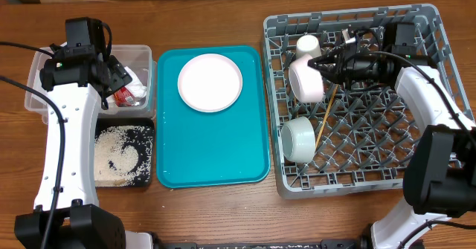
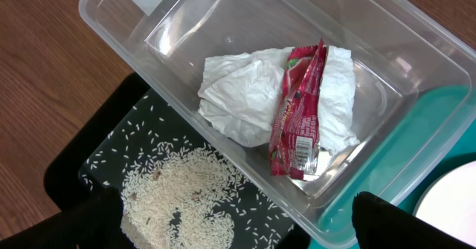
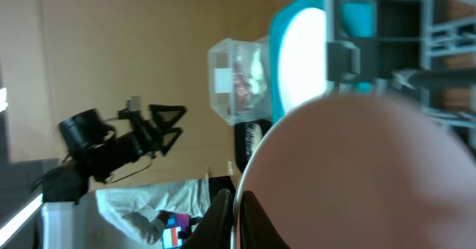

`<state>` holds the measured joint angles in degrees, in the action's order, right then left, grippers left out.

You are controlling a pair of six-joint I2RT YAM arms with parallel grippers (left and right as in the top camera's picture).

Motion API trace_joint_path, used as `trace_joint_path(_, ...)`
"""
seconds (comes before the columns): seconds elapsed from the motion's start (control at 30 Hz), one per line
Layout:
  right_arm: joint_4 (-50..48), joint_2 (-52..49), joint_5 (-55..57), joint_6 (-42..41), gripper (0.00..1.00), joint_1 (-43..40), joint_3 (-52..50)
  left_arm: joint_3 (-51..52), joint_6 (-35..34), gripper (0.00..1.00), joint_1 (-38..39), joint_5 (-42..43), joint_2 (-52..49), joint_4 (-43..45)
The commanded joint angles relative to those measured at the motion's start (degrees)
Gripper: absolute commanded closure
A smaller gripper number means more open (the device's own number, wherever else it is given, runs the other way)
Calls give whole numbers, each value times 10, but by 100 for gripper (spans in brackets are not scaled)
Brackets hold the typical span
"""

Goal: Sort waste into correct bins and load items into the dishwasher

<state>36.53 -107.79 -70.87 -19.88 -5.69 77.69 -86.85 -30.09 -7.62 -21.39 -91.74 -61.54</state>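
My right gripper (image 1: pixel 321 63) is shut on the rim of the pale pink bowl (image 1: pixel 305 79), holding it on edge in the grey dish rack (image 1: pixel 372 152); the bowl (image 3: pixel 357 175) fills the right wrist view, its rim between the fingers (image 3: pixel 238 208). A cream cup (image 1: pixel 307 47), a pale bowl (image 1: pixel 299 139) and chopsticks (image 1: pixel 326 115) lie in the rack. My left gripper (image 2: pixel 238 234) is open and empty above the clear tub (image 2: pixel 186 18), which holds the white napkin (image 2: pixel 238 93) and red wrapper (image 2: pixel 297 108). Rice (image 2: pixel 186 197) lies in the black tray (image 2: pixel 97 145).
A teal tray (image 1: pixel 216 145) sits between the bins and the rack, with a white round plate (image 1: pixel 210 82) at its far end. The clear tub (image 1: pixel 37 85) is at the far left, the black tray (image 1: pixel 154 152) just in front of it.
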Motion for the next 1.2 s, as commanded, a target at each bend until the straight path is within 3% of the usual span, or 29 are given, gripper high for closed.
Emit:
trace_joint_path(0.0,16,-6,87,1,92,-6,-6,-13,-8,0,-2,3,9,1)
trace_joint_path(0.2,40,-6,102,1,82,-44,-6,-13,-8,0,-2,3,9,1)
trace_joint_path(0.43,48,-6,119,-12,65,-98,-6,-13,-8,0,-2,3,9,1)
trace_joint_path(0.77,71,6,130,-24,60,-124,16,-13,-8,0,-2,3,9,1)
trace_joint_path(0.93,76,47,154,-25,60,-104,30,-13,-8,0,-2,3,9,1)
trace_joint_path(1.17,70,140,317,-25,59,9,30,-13,-8,0,-2,3,9,1)
